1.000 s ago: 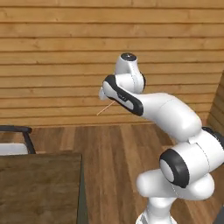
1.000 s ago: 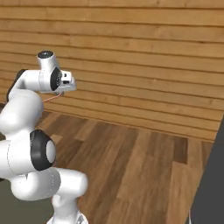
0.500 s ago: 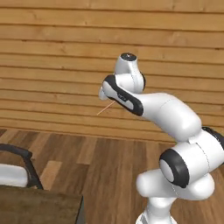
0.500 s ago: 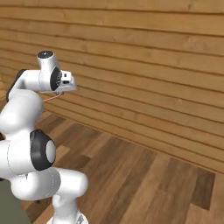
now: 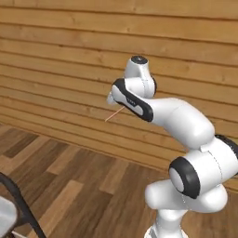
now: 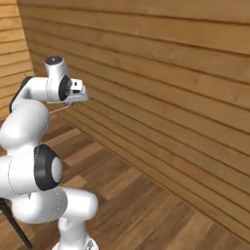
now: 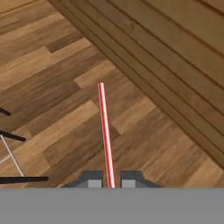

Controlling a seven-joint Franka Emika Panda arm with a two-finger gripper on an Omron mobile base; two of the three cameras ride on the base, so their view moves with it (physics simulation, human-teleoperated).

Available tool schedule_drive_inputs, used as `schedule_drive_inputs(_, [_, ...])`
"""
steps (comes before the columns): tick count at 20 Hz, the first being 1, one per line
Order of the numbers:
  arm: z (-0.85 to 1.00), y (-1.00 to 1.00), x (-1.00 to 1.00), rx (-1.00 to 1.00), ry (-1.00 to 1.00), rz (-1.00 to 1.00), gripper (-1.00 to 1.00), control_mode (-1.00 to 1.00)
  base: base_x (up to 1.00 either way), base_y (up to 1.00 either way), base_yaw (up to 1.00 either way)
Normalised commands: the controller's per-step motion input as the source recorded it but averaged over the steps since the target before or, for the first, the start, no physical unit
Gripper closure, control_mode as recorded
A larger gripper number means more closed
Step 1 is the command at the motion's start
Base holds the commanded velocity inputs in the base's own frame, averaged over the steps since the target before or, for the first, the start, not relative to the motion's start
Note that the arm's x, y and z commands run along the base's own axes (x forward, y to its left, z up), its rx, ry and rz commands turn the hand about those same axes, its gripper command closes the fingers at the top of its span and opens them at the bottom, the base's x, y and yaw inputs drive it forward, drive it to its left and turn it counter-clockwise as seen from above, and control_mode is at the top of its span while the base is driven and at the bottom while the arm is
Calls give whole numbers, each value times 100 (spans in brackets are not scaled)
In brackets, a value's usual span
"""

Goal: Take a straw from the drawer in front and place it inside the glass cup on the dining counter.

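Gripping the straw [image 7: 105, 133] by its near end, my tool [image 7: 111, 180] is clenching it between both fingertips, so the long free length is projecting forward over the floor [image 7: 52, 100]. I am judging it very light, thin and fairly stiff, yet easily crushed or tilted; a hold at one end is leaving the far tip free to enter a cup. Wood planks are covering the floor, and a plank wall [image 5: 69, 56] is rising just ahead of me.
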Motion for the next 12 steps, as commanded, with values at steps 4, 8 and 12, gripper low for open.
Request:
schedule_drive_inputs(4, [0, 0, 0, 0, 0, 0, 100, 100, 100, -23, 58])
schedule_drive_inputs(8, [0, 0, 0, 0, 0, 0, 100, 100, 100, -21, 59])
schedule_drive_inputs(12, [0, 0, 0, 0, 0, 0, 100, 100, 100, -24, 59])
